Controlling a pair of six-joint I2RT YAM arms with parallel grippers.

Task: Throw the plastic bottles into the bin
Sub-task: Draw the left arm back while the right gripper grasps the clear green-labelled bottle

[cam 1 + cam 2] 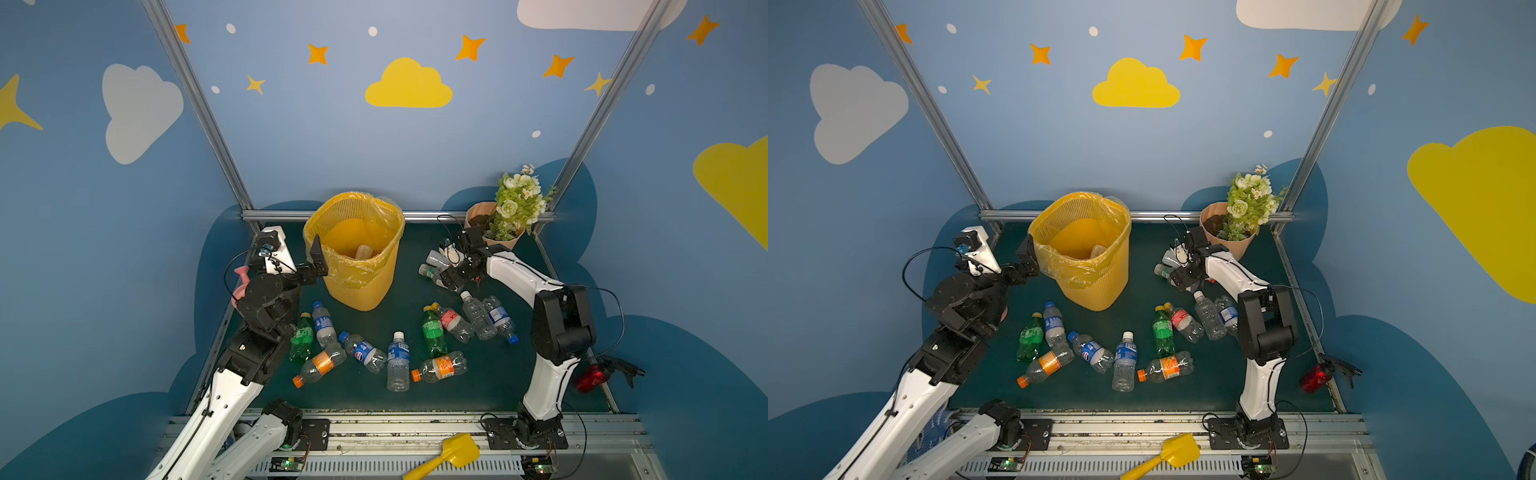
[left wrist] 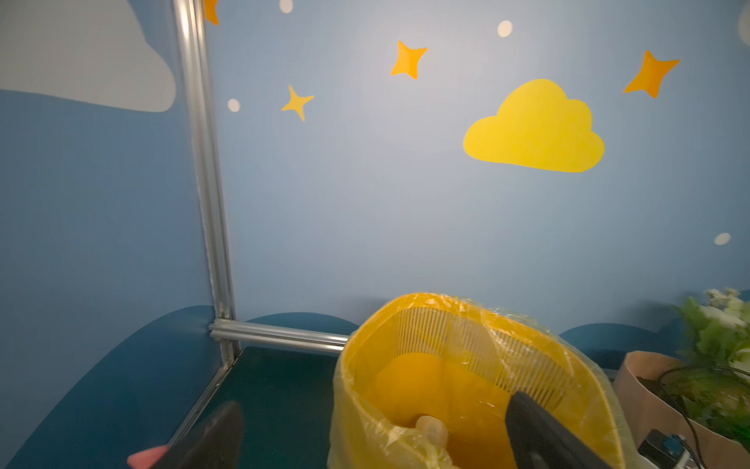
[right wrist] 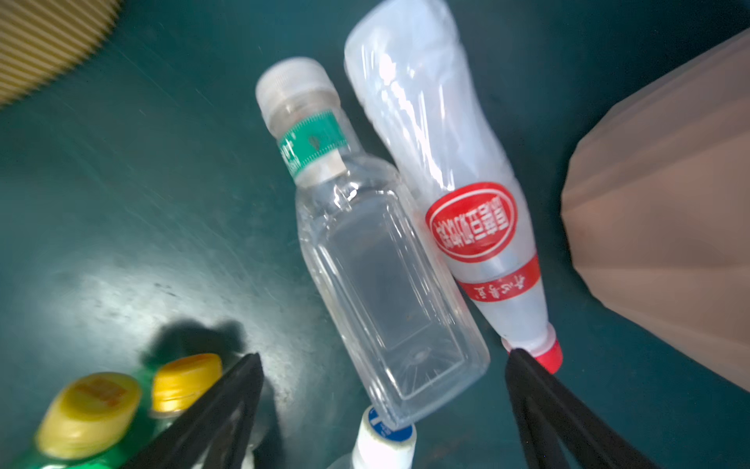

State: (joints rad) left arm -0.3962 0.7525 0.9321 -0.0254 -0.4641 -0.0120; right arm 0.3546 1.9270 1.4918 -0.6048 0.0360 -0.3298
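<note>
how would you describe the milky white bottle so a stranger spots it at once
Find the peach flower pot in the far right corner of the table. Two bottles lie beside it; the milky white bottle is the one nearer the pot. Unlike its clear square neighbour, it has a red oval label and red cap.

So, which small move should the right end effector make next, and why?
Probably lower the right end effector onto the clear square bottle and close. That bottle lies flat, and the jaws stand open and empty on either side of its base. The white red-labelled bottle lies close beside it, so stay centred.
</note>
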